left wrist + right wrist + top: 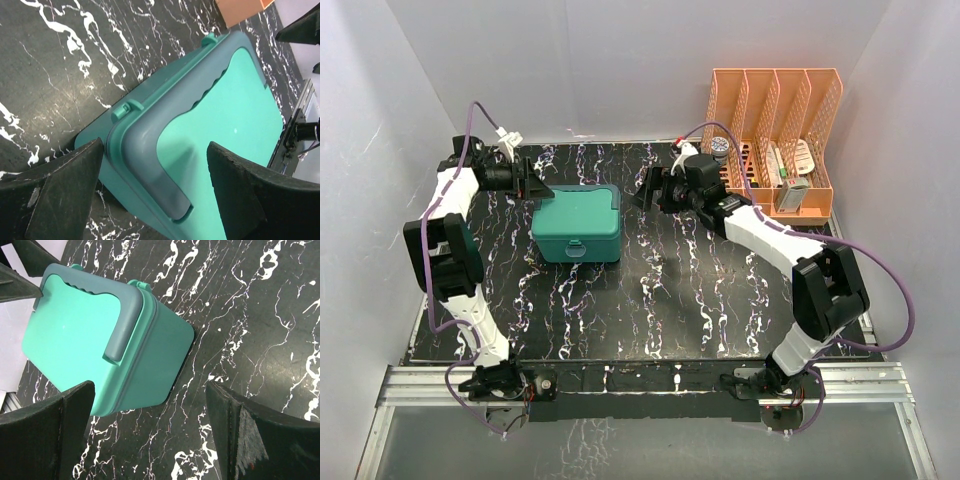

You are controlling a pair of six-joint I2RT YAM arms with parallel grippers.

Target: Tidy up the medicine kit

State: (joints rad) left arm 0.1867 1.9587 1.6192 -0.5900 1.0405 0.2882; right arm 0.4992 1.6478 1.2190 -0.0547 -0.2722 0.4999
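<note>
The medicine kit (578, 224) is a teal-green box with a grey handle folded flat on its shut lid, standing on the black marbled table left of centre, with its latch (577, 248) facing the near edge. My left gripper (541, 187) is open and empty just above the kit's back left corner. In the left wrist view the open left gripper (155, 200) straddles the handle's end (172, 192) on the kit (225, 120). My right gripper (642, 190) is open and empty beside the kit's back right corner. In the right wrist view this gripper (150, 440) is over bare table next to the kit (75, 330).
An orange slotted file rack (775, 120) stands at the back right, holding bottles and packets in its slots. White walls close in the table (650, 300) on three sides. The arm bases sit on a metal rail at the near edge.
</note>
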